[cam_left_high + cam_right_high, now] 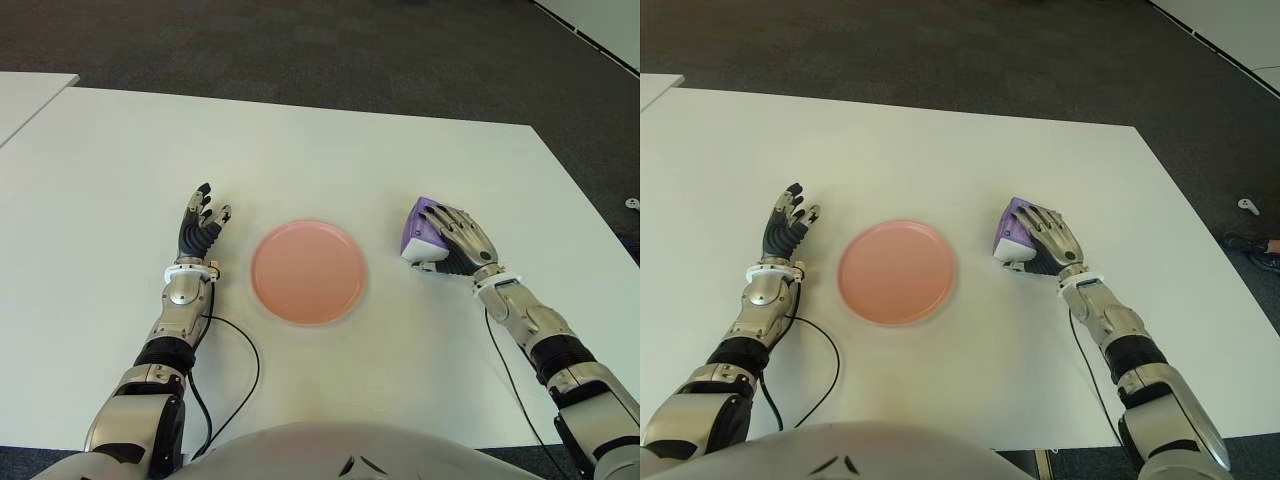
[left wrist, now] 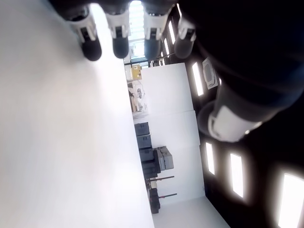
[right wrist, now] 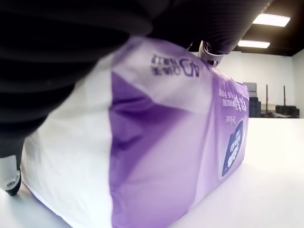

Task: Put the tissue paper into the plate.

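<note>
Purple-and-white tissue paper pack (image 1: 415, 233) sitting on the white table (image 1: 330, 150), to the right of the pink plate (image 1: 308, 272) and apart from it, not yet in it. In the right wrist view, pack (image 3: 156, 142) filling most of the frame, base on the tabletop, white at one end and purple along the side, printed lettering on top and on the far end.

Right hand (image 1: 457, 240) laid over the top of the pack from the right side, palm down, fingers (image 1: 440, 222) draped across the purple top, thumb low at the pack's near white end. Open around the pack, not yet gripping it, pack touching the table.

Plate round, flat, shallow-rimmed, nothing in it, lying at the middle of the table directly ahead of the robot's torso.

Left hand (image 1: 201, 228) showing left of the plate, well clear of it, fingers (image 2: 119, 40) extended and loosely spread, holding nothing; whether it touches the table, cannot tell. Dark cable (image 1: 240, 375) looping over the tabletop beside the left forearm.

Dark carpeted floor (image 1: 300, 50) beyond the table's far edge.
</note>
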`<state>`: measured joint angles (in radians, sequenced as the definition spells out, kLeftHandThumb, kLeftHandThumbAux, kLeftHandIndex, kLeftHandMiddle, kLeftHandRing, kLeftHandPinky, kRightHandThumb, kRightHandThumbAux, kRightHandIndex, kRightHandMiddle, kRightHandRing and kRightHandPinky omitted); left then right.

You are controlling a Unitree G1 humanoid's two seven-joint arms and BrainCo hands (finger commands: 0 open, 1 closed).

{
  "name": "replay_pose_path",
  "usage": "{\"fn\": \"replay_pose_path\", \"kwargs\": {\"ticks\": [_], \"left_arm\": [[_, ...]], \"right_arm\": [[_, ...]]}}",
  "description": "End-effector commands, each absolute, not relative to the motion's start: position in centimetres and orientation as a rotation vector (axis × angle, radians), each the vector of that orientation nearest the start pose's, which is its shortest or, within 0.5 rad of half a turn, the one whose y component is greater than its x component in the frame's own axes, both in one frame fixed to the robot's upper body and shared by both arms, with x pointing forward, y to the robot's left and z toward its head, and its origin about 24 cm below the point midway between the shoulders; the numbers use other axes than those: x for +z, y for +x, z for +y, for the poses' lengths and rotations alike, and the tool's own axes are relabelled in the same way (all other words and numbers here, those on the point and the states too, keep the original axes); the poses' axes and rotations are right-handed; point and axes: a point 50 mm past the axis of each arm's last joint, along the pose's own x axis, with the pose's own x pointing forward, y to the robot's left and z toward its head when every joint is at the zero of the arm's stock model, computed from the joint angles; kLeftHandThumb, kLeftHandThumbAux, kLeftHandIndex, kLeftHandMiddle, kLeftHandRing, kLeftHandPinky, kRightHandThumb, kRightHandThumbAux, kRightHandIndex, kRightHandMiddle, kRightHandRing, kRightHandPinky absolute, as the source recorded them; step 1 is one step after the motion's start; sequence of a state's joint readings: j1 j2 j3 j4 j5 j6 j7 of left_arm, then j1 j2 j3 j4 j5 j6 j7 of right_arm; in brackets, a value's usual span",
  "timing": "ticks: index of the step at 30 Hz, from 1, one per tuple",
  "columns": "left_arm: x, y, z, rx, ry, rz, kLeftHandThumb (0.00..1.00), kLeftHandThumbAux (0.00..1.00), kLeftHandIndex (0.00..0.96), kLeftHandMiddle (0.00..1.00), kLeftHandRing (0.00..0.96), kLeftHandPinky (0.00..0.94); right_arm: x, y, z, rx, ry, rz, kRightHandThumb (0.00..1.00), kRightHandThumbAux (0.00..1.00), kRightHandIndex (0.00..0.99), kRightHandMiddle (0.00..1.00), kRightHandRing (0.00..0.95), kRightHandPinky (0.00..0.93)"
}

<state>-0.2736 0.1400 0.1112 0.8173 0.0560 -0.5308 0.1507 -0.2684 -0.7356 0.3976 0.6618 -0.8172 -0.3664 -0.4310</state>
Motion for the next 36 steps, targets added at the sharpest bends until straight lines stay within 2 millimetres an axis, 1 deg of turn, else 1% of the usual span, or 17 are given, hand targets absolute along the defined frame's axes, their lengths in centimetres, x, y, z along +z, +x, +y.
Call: {"fn": "replay_pose_path", "kwargs": {"ticks": [1,2,3,4,7,10,13,19,26,36], "left_arm": [[-2.6,27.0,20.2,0.201,0.174,0.065,0.166,0.602,0.048,0.023,0.011,0.028],[-2.6,27.0,20.2,0.198,0.177,0.063,0.162,0.602,0.047,0.023,0.011,0.026],[-2.6,27.0,20.2,0.196,0.178,0.061,0.160,0.603,0.046,0.024,0.012,0.029],[-2.6,27.0,20.2,0.192,0.179,0.058,0.158,0.603,0.046,0.024,0.013,0.031],[-2.6,27.0,20.2,0.187,0.177,0.053,0.159,0.607,0.047,0.026,0.017,0.041],[-2.6,27.0,20.2,0.184,0.170,0.055,0.172,0.609,0.047,0.027,0.019,0.046],[-2.6,27.1,20.3,0.186,0.166,0.062,0.180,0.610,0.047,0.026,0.019,0.050],[-2.7,27.3,20.3,0.200,0.146,0.087,0.192,0.609,0.039,0.026,0.022,0.057],[-2.7,27.4,20.2,0.212,0.138,0.089,0.199,0.611,0.034,0.026,0.021,0.053],[-2.6,27.6,20.1,0.228,0.140,0.095,0.189,0.617,0.039,0.024,0.017,0.047]], "right_arm": [[-4.8,22.8,-24.7,0.407,-1.471,0.056,0.496,0.575,0.340,0.359,0.394,0.455],[-5.0,22.8,-24.6,0.370,-1.476,0.045,0.578,0.620,0.374,0.458,0.490,0.545],[-5.2,22.9,-24.6,0.345,-1.481,0.037,0.635,0.649,0.398,0.549,0.579,0.630],[-5.3,22.9,-24.5,0.306,-1.489,0.017,0.671,0.667,0.413,0.608,0.636,0.685],[-5.4,22.9,-24.4,0.221,-1.501,-0.034,0.721,0.691,0.433,0.730,0.748,0.791],[-5.4,23.0,-24.1,0.149,-1.496,-0.079,0.739,0.700,0.439,0.798,0.806,0.830],[-5.4,23.2,-23.9,0.123,-1.500,-0.106,0.745,0.704,0.440,0.835,0.838,0.851],[-5.1,23.6,-23.2,0.097,-1.541,-0.199,0.750,0.706,0.441,0.878,0.870,0.861],[-5.0,23.8,-22.8,0.104,-1.551,-0.266,0.751,0.706,0.441,0.887,0.878,0.858],[-5.0,24.2,-22.3,0.147,-1.517,-0.285,0.751,0.706,0.442,0.876,0.874,0.860]]}}
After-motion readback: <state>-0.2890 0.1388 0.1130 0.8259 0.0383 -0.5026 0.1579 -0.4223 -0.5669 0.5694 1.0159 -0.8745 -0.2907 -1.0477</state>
